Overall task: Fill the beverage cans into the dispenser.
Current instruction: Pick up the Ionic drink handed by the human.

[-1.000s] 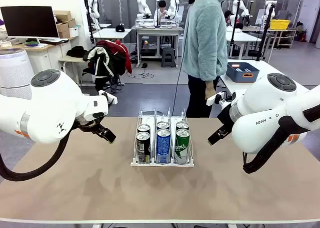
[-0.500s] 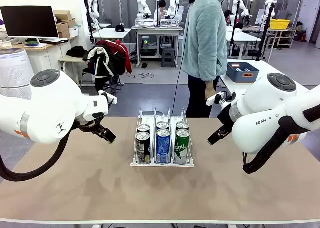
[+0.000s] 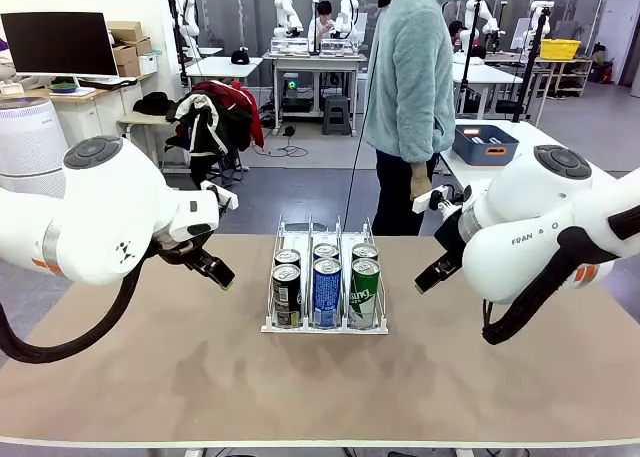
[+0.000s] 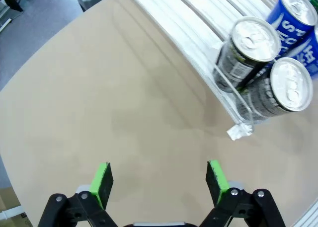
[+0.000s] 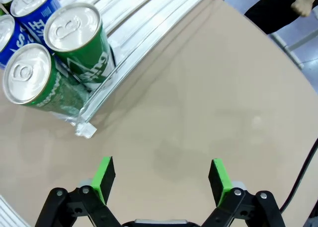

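Over the bare surface [image 3: 320, 397], either side of the rack [image 3: 325, 328], the left claw [image 4: 158, 175] and the right claw [image 5: 161, 175] hover spread wide and empty. Six cans [image 3: 327, 292] stand upright in the rack, two per lane, with free track behind them. By my judgement a further can should go in upright from the back of a lane, the claws kept clear of the wire sides. A person [image 3: 410, 77] stands beyond the far edge

You get bright, even overhead light: soft shadows on the worktop [image 3: 320, 387], glints on the beverage cans [image 4: 253, 38], curved wrist-view edges.
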### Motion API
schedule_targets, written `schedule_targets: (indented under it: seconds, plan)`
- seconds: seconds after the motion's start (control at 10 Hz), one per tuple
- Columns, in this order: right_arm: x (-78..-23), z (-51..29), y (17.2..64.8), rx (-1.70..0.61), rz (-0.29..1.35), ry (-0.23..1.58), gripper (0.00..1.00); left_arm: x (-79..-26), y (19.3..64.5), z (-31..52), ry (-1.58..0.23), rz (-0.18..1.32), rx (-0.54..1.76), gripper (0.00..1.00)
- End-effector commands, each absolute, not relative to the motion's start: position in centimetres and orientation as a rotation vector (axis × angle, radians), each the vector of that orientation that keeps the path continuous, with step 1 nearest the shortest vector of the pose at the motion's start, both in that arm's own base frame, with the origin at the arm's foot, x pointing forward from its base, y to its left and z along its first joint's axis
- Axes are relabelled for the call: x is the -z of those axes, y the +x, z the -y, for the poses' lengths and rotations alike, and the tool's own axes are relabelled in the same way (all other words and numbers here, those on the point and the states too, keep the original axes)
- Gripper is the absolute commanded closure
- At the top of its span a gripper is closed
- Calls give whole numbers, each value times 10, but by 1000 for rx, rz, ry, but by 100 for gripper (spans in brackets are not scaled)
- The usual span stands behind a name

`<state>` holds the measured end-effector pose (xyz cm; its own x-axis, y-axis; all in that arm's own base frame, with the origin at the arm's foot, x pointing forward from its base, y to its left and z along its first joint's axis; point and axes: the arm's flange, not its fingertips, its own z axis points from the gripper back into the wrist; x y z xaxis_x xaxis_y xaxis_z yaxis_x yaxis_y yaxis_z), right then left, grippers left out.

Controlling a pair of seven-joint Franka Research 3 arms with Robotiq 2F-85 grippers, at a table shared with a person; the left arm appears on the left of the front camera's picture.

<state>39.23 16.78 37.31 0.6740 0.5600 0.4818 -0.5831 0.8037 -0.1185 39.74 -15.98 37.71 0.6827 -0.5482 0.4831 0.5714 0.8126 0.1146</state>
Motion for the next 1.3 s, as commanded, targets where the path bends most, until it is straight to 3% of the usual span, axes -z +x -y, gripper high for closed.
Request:
schedule_targets:
  seconds: [0.0, 0.5, 0.9, 1.0, 1.1, 1.2]
  plan:
    - [-403, -155, 393, -637, 446, 121, 0, -406, 391, 150, -118, 478, 723, 0]
    - [-486, -146, 408, -796, 352, 352, 0, -484, 393, 141, -383, 401, 1051, 0]
    - [-548, -135, 417, -957, 461, 393, 0, -563, 400, 119, -443, 531, 1206, 0]
    - [-556, -132, 420, -942, 517, 380, 0, -569, 404, 118, -413, 560, 1188, 0]
    - [-545, -134, 417, -913, 583, 363, 0, -556, 403, 124, -261, 589, 1115, 0]
    - [-559, -136, 416, -951, 469, 369, 0, -574, 397, 121, -401, 539, 1191, 0]
